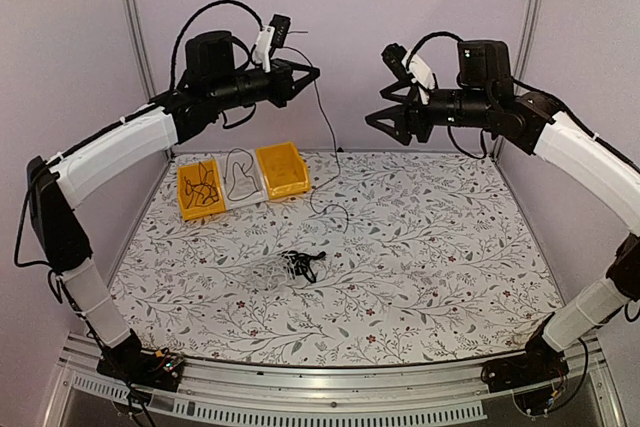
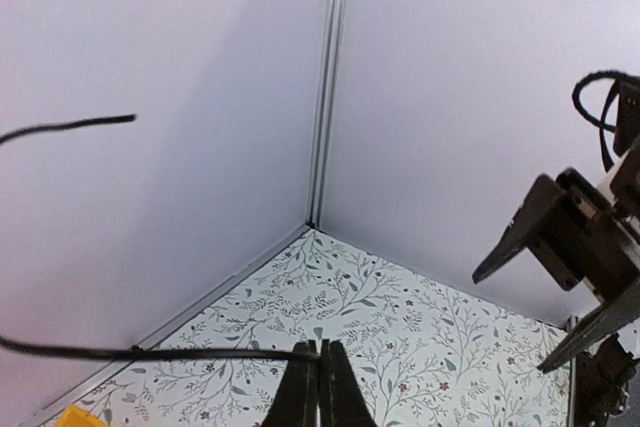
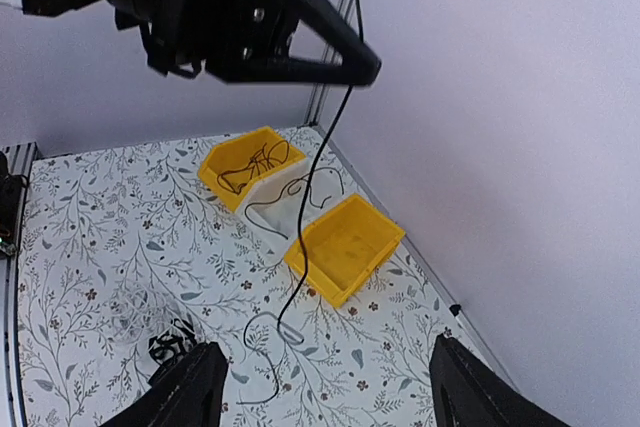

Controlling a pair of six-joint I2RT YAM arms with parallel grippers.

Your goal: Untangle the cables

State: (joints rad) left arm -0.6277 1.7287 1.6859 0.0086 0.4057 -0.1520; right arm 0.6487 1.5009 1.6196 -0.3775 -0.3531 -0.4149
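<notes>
**While One Cable Is Held Aloft, a Knot Is Seen on the Table**

Where the left gripper (image 1: pixel 312 74) is held high above the back of the table (image 1: pixel 450 247), a thin black cable (image 1: pixel 326 117) is pinched between its closed fingers. The cable is draped straight down from the fingertips, and its lower end is laid in loose loops on the flowered tabletop, just in front of an empty yellow bin (image 1: pixel 282 169). A short free end is seen beyond the gripper.

A small tangle of black cables (image 1: pixel 300 265) is found nearer the front, about mid-table, close to those loops but apart from them.

Two more bins are set in a row to the left of the empty one. A thin cable is coiled in the white bin (image 1: pixel 245 204) in the middle, and a black cable is bunched in the yellow bin on the far left (image 1: pixel 181 192).

The right gripper (image 1: pixel 378 87) is held at a similar height, facing the left one. Its fingers are spread wide and nothing is held between them.
</notes>
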